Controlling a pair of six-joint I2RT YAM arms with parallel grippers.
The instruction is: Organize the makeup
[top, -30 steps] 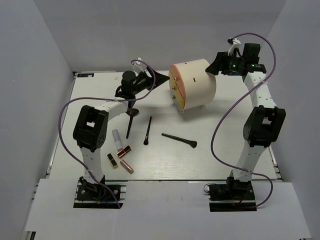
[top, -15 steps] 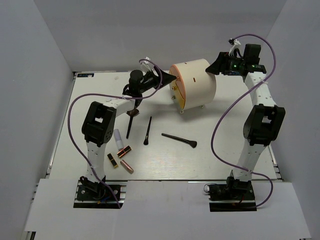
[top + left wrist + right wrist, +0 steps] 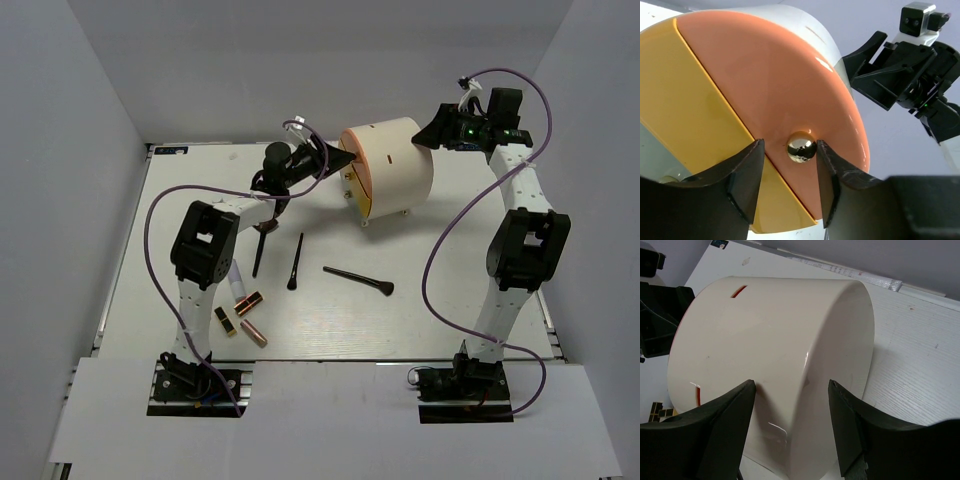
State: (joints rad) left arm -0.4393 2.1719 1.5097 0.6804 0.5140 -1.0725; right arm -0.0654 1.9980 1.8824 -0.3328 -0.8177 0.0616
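Observation:
The makeup lies on the table mostly left of centre: three thin black brushes (image 3: pixel 260 248) (image 3: pixel 296 261) (image 3: pixel 358 279) and several short lipstick tubes (image 3: pixel 243 303). No gripper touches any of it. My left gripper (image 3: pixel 345 158) (image 3: pixel 790 145) is at the front of the cream cylinder (image 3: pixel 395 165), open, its jaws either side of a gold knob (image 3: pixel 801 146) on the orange drawer front (image 3: pixel 770 85). The right finger (image 3: pixel 832 175) touches the knob and the left finger stands off it. My right gripper (image 3: pixel 428 135) (image 3: pixel 792 384) is open, straddling the cylinder's back rim (image 3: pixel 840 355).
A yellow drawer front (image 3: pixel 685 110) lies beside the orange one. The cylinder stands on small feet at the back centre of the white table (image 3: pixel 450 300). Grey walls close in the table on three sides.
My left gripper has moved right to the cylinder's front and its jaws have narrowed round the gold knob. The right gripper's jaws have narrowed a little at the back rim.

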